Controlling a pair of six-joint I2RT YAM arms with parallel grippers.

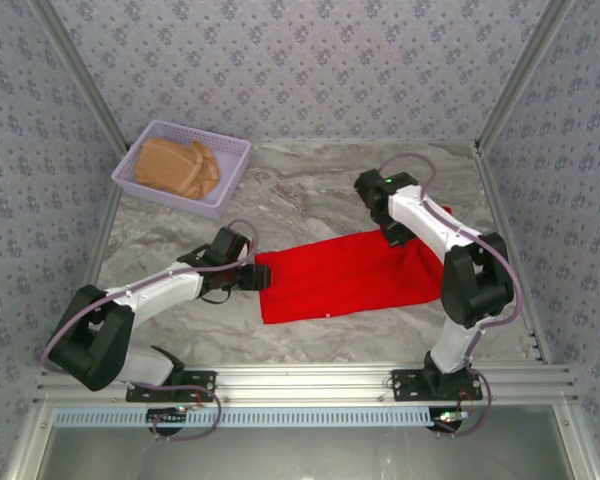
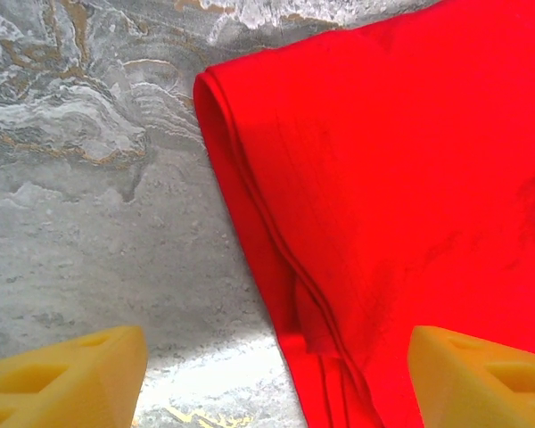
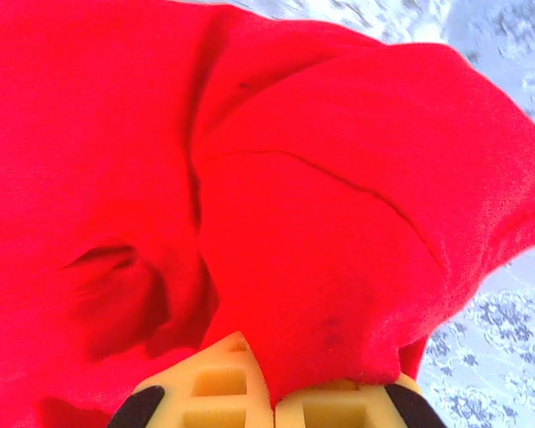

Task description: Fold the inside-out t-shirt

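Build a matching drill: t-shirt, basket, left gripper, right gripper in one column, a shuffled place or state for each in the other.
1 t-shirt
2 basket
3 left gripper
4 right gripper

a far left corner, tan garment inside
b shut on red cloth
c spread out, bright red
d open at the shirt's left edge

Pairs: 1-c; 2-a; 3-d; 4-b

Grey marbled table [image 1: 320, 190] (veined white), floral-patterned grey walls [image 1: 310, 60] around it.
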